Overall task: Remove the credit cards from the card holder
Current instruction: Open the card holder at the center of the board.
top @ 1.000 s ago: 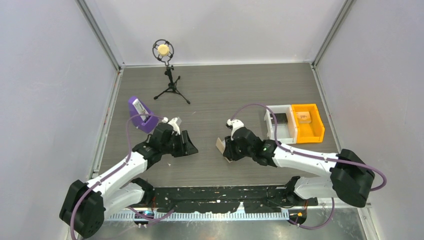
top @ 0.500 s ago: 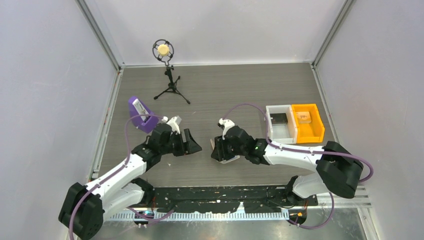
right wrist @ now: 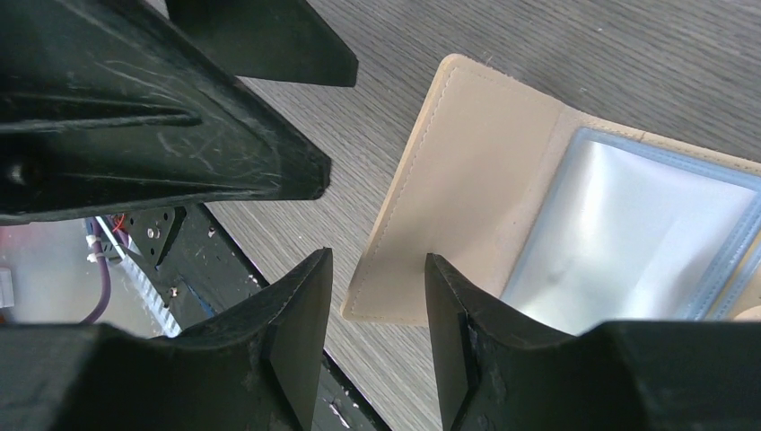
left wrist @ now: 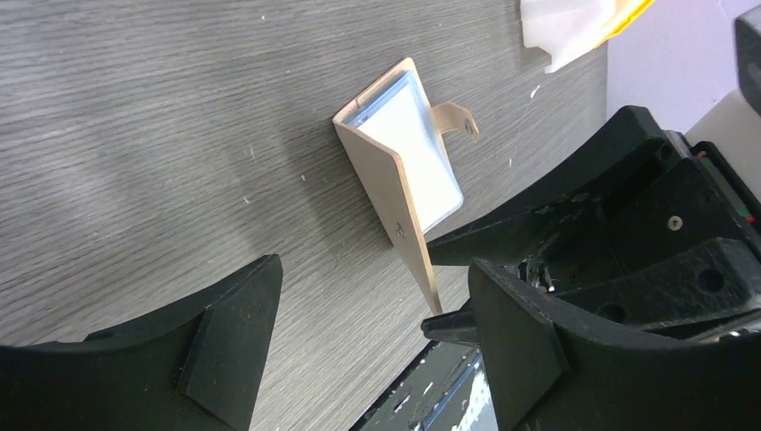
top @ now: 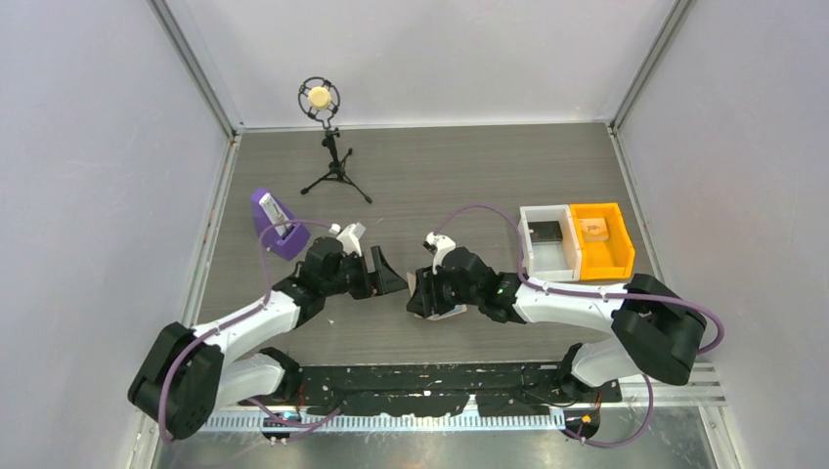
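Note:
The card holder (left wrist: 408, 148) is a pale tan wallet lying open on the table, one flap raised, with a light blue sleeve inside and the tab sticking out. It also shows in the right wrist view (right wrist: 467, 189) and in the top view (top: 417, 284). No credit card shows in it. My right gripper (right wrist: 377, 305) is open a little, its jaws astride the near corner of the raised flap. I cannot tell whether they touch it. My left gripper (left wrist: 372, 350) is open wide and empty, just left of the wallet, facing the right gripper (top: 418, 298).
A purple stand (top: 274, 230) holding a pale flat thing stands behind the left arm. A white bin (top: 533, 256) and an orange bin (top: 621, 256) sit at the right, each with something in it. A microphone tripod (top: 335, 171) stands at the back.
The right gripper has moved left, and the wallet has shifted left with it. The left gripper has swung right towards it, so the two grippers now almost meet.

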Controlling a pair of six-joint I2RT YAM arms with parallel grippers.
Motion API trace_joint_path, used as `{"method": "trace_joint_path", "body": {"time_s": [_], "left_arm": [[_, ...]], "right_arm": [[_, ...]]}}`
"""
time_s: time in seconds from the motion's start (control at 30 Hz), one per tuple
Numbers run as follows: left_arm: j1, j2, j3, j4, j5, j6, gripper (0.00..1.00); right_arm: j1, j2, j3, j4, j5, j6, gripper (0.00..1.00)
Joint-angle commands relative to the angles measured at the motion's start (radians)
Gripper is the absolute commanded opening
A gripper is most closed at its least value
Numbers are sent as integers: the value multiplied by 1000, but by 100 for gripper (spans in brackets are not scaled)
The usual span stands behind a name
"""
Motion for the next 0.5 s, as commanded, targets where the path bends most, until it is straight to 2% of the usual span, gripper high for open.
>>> {"method": "trace_joint_path", "body": {"time_s": [0.0,0.13,0.2,0.37,0.47], "left_arm": [[-1,66,32,111,55,-5,78],[-2,147,55,126,89,0,75],[-2,183,57,153,105,-2,71],[-2,236,54,170,114,-2,48],[-2,233,60,104,82,29,34]], "right_arm": [[7,6,-1,59,-19,5,50],[7,1,-5,62,-18,9,50],[7,-6,-7,60,-20,9,51],[5,-51,-9,6,2,-17,52],[-9,-113,-36,-26,62,-33,60]]}}
